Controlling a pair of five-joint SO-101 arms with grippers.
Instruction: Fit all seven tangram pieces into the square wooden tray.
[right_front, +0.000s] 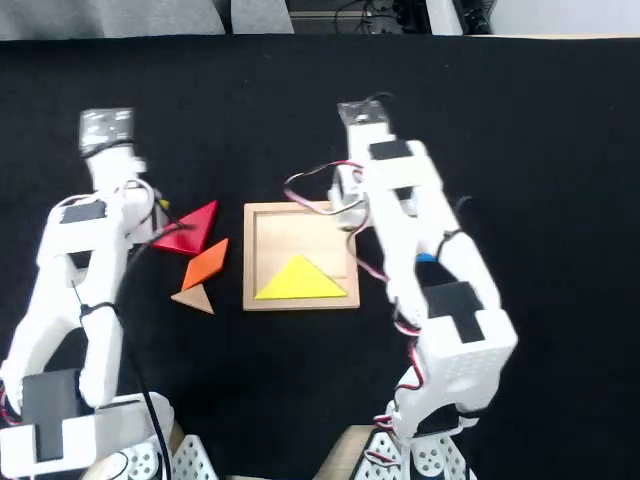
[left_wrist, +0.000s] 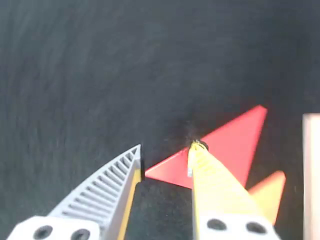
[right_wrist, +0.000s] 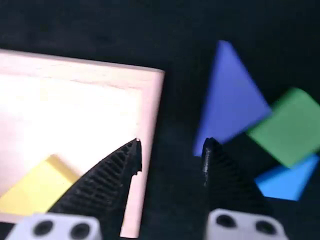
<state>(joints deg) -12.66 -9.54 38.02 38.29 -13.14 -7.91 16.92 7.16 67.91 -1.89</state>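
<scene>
Progress is being judged as early. In the high view, the wooden tray (right_front: 252, 255) is being occupied by one yellow triangle (right_front: 298, 280); a red triangle (right_front: 195, 230), orange piece (right_front: 206, 263) and tan triangle (right_front: 195, 298) are being left beside it. In the left wrist view, the left gripper (left_wrist: 167, 147) is being held apart at the red triangle's corner. In the right wrist view, the right gripper (right_wrist: 171, 143) is being held apart across the tray's rim, near a dark blue triangle (right_wrist: 227, 100), green square (right_wrist: 287, 127) and light blue triangle (right_wrist: 287, 182), all still outside.

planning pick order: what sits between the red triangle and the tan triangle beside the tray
The orange piece, seen in the high view, lies between the red triangle and the tan triangle.
</scene>
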